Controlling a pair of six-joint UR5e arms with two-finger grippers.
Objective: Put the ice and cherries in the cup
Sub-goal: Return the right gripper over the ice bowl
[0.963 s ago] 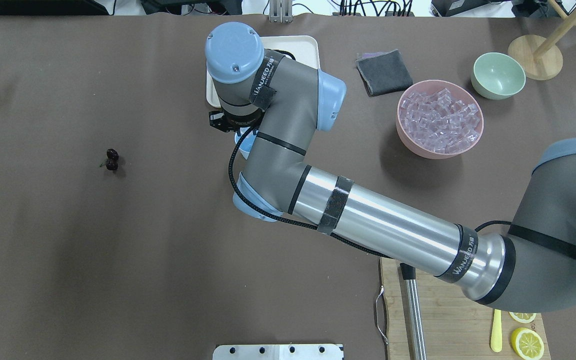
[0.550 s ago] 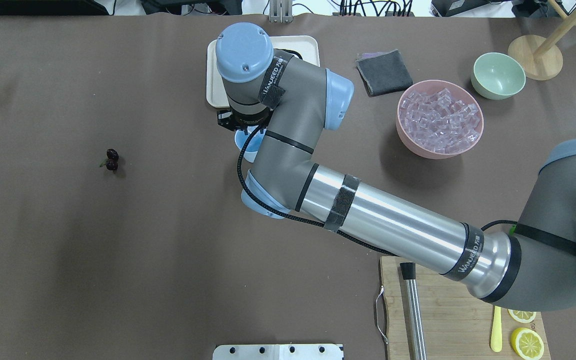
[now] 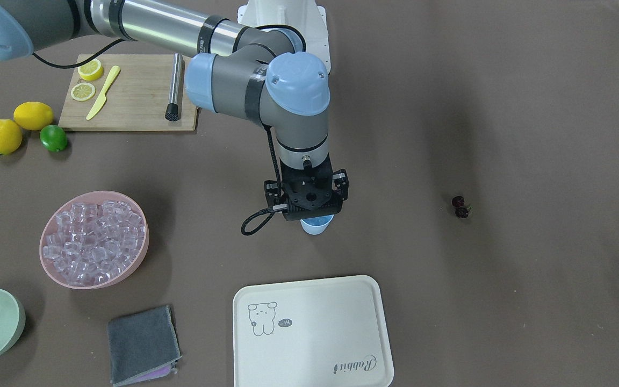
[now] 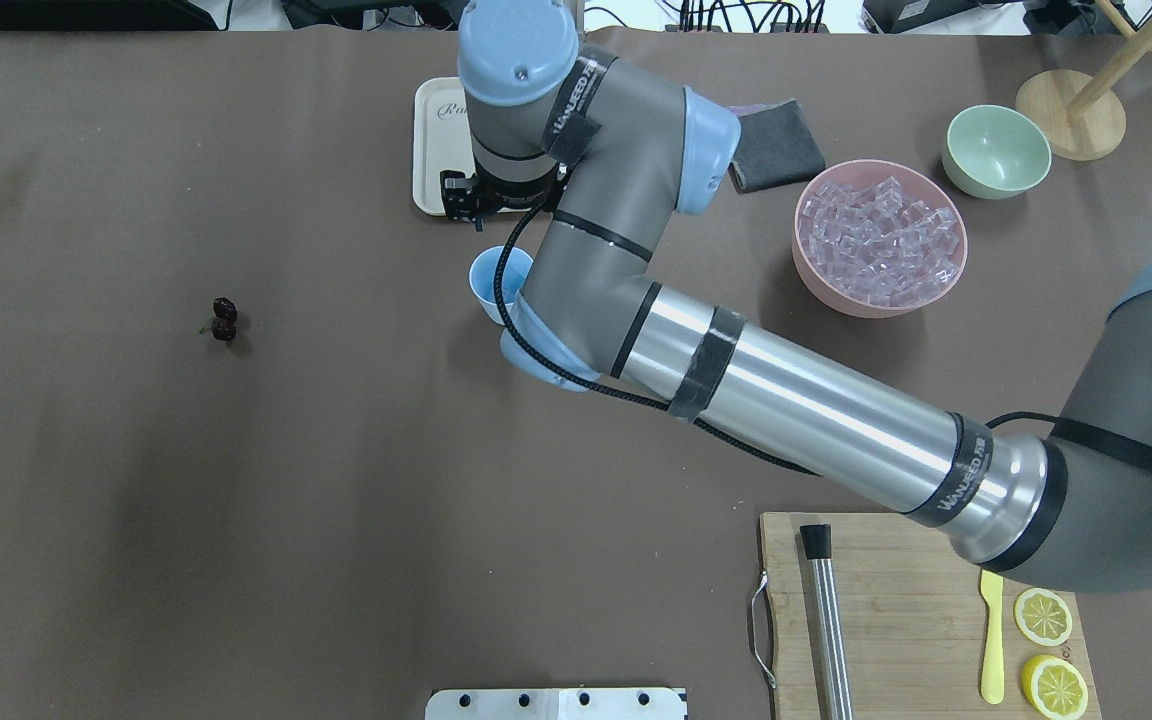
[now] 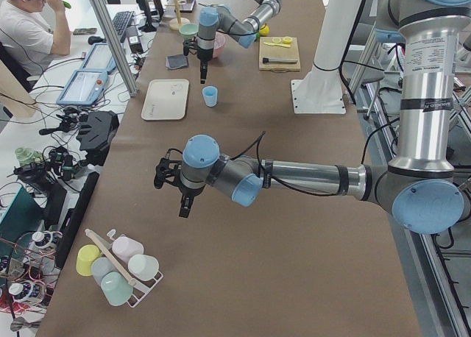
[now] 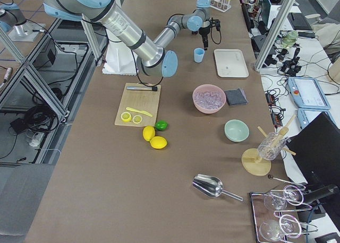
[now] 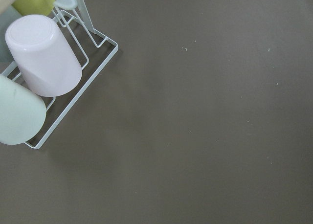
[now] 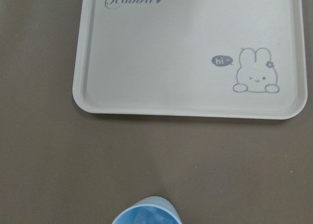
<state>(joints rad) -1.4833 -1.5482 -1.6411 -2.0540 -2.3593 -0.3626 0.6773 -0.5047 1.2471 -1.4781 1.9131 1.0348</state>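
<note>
The light-blue cup (image 4: 485,281) stands upright on the brown table, just in front of the cream tray (image 4: 433,150). It also shows in the front view (image 3: 317,226) and at the bottom edge of the right wrist view (image 8: 146,215). My right gripper (image 3: 310,202) hangs above the cup, pointing down; I cannot tell its state. The ice (image 4: 881,238) fills a pink bowl (image 4: 816,280). The cherries (image 4: 224,320) lie alone on the table, far to the left. My left gripper (image 5: 182,207) shows only in the left side view; I cannot tell its state.
A pale green bowl (image 4: 996,150) and a grey cloth (image 4: 781,150) lie behind the pink bowl. A cutting board (image 4: 896,620) holds lemon slices, a yellow knife and a metal rod. Two lemons and a lime (image 3: 53,137) lie beside it. A cup rack (image 7: 44,57) is below the left wrist.
My right arm has moved away from me, toward the tray. More of the cup now shows. The cup and cherries have not moved.
</note>
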